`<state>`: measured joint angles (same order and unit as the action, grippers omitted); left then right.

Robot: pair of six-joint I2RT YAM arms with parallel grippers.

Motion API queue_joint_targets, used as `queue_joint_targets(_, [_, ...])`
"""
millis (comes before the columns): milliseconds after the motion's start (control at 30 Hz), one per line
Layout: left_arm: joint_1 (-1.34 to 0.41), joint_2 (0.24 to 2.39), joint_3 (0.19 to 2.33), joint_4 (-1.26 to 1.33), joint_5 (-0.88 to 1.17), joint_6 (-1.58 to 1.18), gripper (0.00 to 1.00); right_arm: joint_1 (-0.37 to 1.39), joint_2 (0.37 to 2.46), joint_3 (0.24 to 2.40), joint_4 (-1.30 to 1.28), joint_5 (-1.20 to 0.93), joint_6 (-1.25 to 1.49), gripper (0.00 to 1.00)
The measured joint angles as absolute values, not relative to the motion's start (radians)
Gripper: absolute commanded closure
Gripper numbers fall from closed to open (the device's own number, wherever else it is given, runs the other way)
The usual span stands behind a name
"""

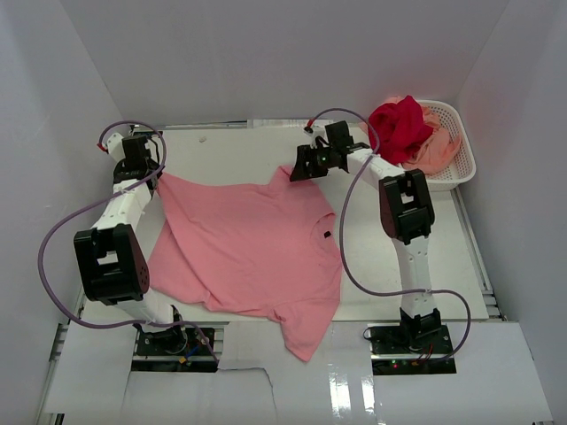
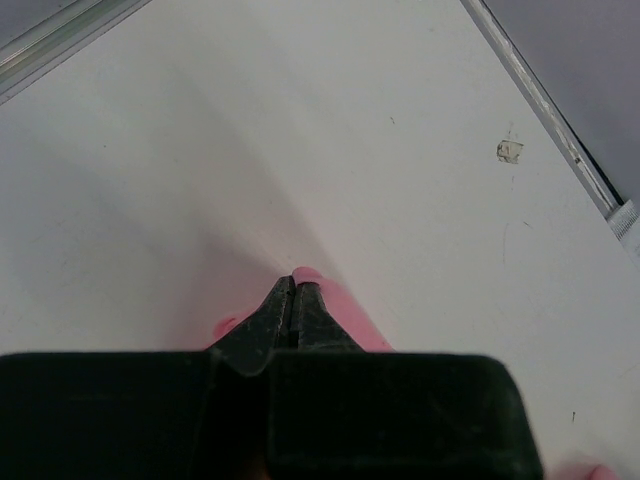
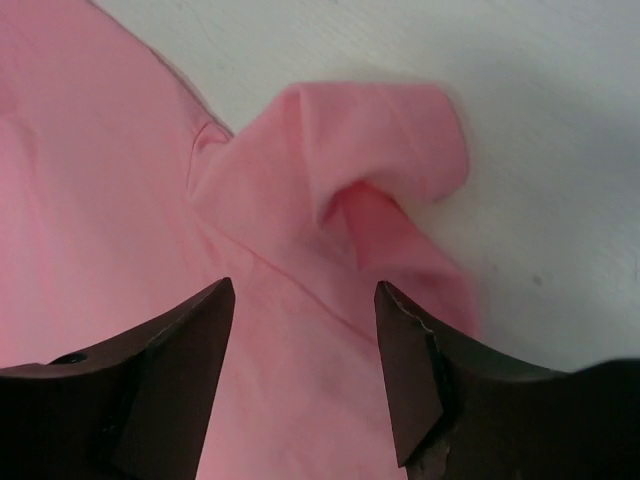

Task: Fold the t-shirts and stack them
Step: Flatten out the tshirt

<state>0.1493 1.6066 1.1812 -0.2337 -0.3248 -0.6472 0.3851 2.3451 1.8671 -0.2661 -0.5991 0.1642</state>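
Observation:
The pink t-shirt [image 1: 248, 248] lies spread on the white table, one sleeve hanging toward the near edge. My left gripper [image 1: 159, 177] is at the shirt's far left corner and is shut on it. In the left wrist view the closed fingertips [image 2: 294, 285] pinch pink cloth [image 2: 350, 318]. My right gripper [image 1: 297, 173] is open just above the shirt's far right sleeve, which lies curled over itself [image 3: 380, 150] ahead of the fingers [image 3: 305, 290]. The deep red t-shirt [image 1: 400, 124] and the peach-salmon t-shirt [image 1: 434, 152] are bunched in the basket.
The white lattice basket [image 1: 467, 158] stands at the table's far right corner. White walls close in the table on the left, back and right. A small scrap or mark [image 2: 509, 151] lies on the table near the far rim.

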Motion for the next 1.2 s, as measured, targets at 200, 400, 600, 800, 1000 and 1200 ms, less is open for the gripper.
queue_joint_targets(200, [0.149, 1.607, 1.181, -0.233, -0.314, -0.646, 1.00, 0.382, 2.129, 1.702, -0.246, -0.488, 0.057, 0.27])
queue_joint_targets(400, [0.149, 1.608, 1.181, -0.233, -0.307, -0.639, 1.00, 0.382, 2.134, 1.769, -0.226, -0.431, -0.038, 0.27])
queue_joint_targets(600, [0.149, 1.611, 1.181, -0.233, -0.303, -0.635, 1.00, 0.381, 2.289, 1.847, -0.249, -0.392, -0.084, 0.33])
queue_joint_targets(800, [0.149, 1.611, 1.181, -0.233, -0.303, -0.628, 1.00, 0.380, 2.350, 1.877, -0.297, -0.376, -0.093, 0.37])
queue_joint_targets(1000, [0.149, 1.612, 1.181, -0.233, -0.302, -0.628, 1.00, 0.379, 2.363, 1.913, -0.298, -0.369, -0.098, 0.38])
queue_joint_targets(1200, [0.149, 1.614, 1.181, -0.233, -0.299, -0.627, 1.00, 0.379, 2.415, 1.954, -0.291, -0.400, -0.107, 0.45])
